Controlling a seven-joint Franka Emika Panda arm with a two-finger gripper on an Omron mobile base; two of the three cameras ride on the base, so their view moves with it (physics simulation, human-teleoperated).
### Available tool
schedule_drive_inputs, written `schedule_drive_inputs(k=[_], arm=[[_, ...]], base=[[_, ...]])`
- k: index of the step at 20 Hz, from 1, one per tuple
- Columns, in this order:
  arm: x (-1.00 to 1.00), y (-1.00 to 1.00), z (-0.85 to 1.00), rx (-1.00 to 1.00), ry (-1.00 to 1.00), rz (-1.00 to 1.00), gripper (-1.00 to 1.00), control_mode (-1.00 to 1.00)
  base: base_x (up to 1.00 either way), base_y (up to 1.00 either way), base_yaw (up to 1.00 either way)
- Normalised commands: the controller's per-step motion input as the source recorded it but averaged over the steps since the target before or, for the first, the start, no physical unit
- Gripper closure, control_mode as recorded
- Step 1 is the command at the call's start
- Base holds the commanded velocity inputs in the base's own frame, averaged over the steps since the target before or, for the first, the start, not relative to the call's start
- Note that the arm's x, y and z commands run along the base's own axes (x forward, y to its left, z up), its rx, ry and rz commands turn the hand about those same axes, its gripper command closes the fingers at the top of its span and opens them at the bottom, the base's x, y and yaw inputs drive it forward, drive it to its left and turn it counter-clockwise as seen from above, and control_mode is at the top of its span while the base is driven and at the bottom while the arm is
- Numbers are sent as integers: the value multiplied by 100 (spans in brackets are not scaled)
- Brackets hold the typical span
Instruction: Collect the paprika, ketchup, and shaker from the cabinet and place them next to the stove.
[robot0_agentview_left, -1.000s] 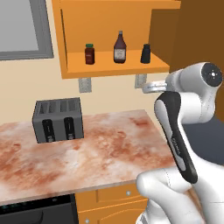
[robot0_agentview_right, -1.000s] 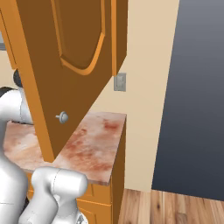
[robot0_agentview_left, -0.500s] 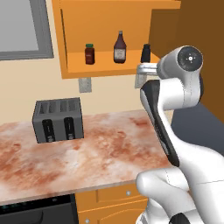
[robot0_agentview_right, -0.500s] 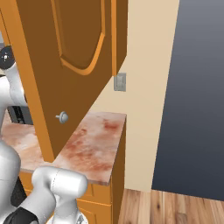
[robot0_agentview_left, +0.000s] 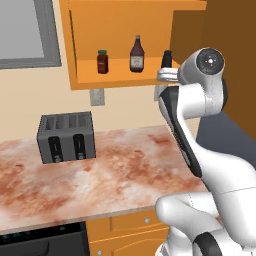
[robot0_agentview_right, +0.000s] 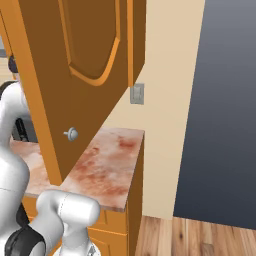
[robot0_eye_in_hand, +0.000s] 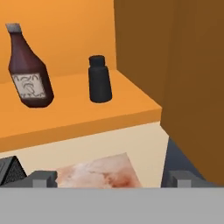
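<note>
Gripper (robot0_eye_in_hand: 113, 178): your jaws stand apart, holding nothing.
Shelf: paprika (robot0_agentview_left: 102, 61), ketchup (robot0_agentview_left: 136, 54), shaker (robot0_eye_in_hand: 99, 79) stand in the cabinet (robot0_agentview_left: 125, 80).
Right base: door knob (robot0_agentview_right: 71, 133).
Ketchup label: writing unreadable.

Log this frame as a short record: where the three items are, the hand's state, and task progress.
paprika: on the cabinet shelf, leftmost
ketchup: on the shelf, middle, upright
shaker: on the shelf, rightmost, near the open door
hand: open, holding nothing, slightly above shelf level and short of it, pointed towards the shaker
counter: holds a toaster
progress: no item taken from the shelf yet
</note>
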Motion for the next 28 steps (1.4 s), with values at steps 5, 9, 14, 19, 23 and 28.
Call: schedule_drive_inputs(k=[5,9,14,19,23,28], arm=[[26,-14,0,0,-9,0,-100,-100],[17,5,1,0,-6,0,-100,-100],[16,32,0,-1,0,-1,-100,-100],[16,20,0,0,0,-5,-100,-100],[13,3,0,0,0,-3,-100,-100],[11,0,0,0,0,0,-100,-100]], base=[[0,0,0],[0,0,0],[0,0,0],[0,0,0],[0,0,0],[0,0,0]])
